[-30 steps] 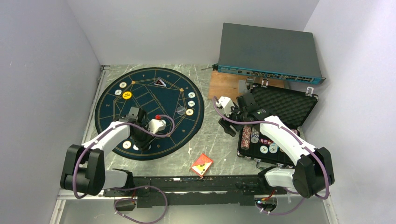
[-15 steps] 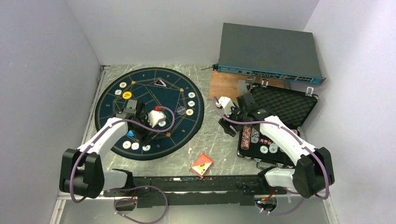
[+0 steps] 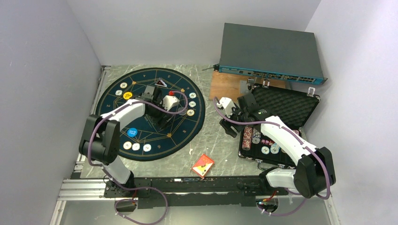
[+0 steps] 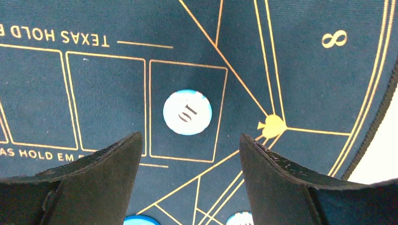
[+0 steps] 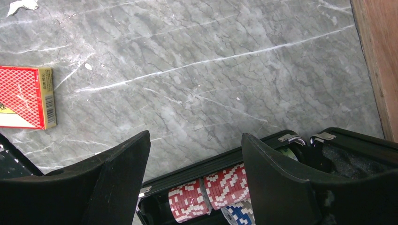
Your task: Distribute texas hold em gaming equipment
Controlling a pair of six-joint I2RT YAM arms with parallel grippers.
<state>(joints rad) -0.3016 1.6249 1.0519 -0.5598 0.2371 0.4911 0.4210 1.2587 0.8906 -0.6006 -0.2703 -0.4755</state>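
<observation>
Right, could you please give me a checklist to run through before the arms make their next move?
1. Left fingers open, holding nothing: ok.
2. Chip marked 10 flat on the mat, apart from those fingers: ok.
3. Right fingers open and empty: ok.
4. Case lid open, chip rows exposed below the right fingers: ok.
5. Red card pack on the table, clear of both arms: ok.
6. Every seat on the mat supplied: cannot tell.

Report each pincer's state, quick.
Left pincer: open, empty, over the mat.
Right pincer: open, empty, at the case edge.
</observation>
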